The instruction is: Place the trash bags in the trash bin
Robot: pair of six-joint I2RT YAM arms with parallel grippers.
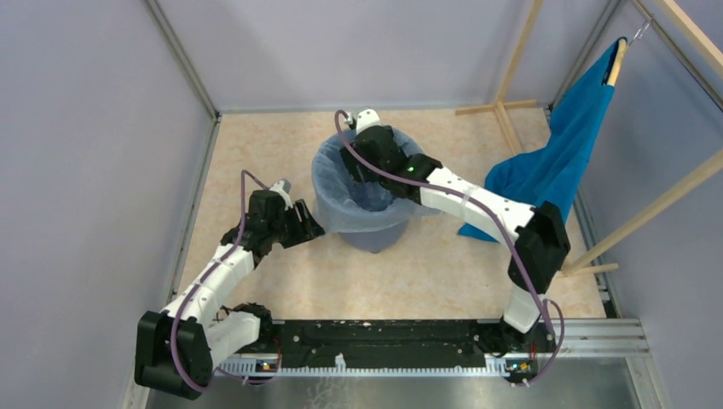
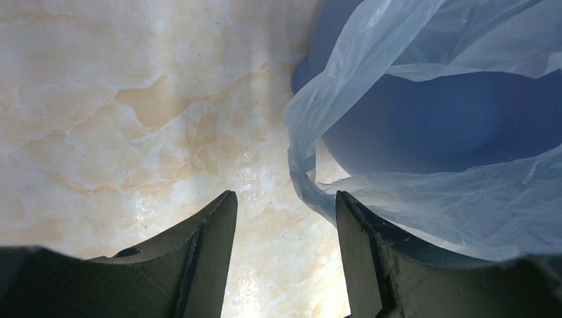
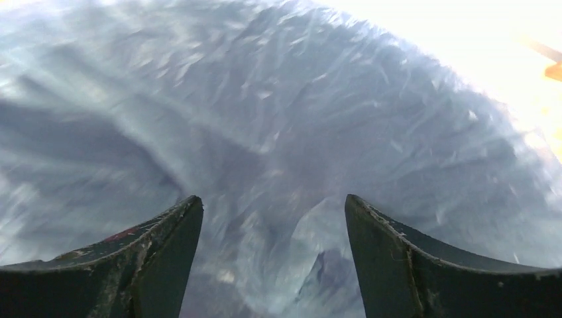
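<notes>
Jaws apart on both arms: the left gripper (image 2: 285, 199) is empty, just beside the draped hem, and the right gripper (image 3: 272, 202) is spread wide, down inside the mouth. The thin translucent pale-blue film bag (image 1: 343, 211) lines the round blue plastic bin (image 1: 375, 241), which stands centrally near the far edge of the tabletop (image 1: 443, 273). The risk is the right fingers snagging film on withdrawal and dragging the liner out.
</notes>
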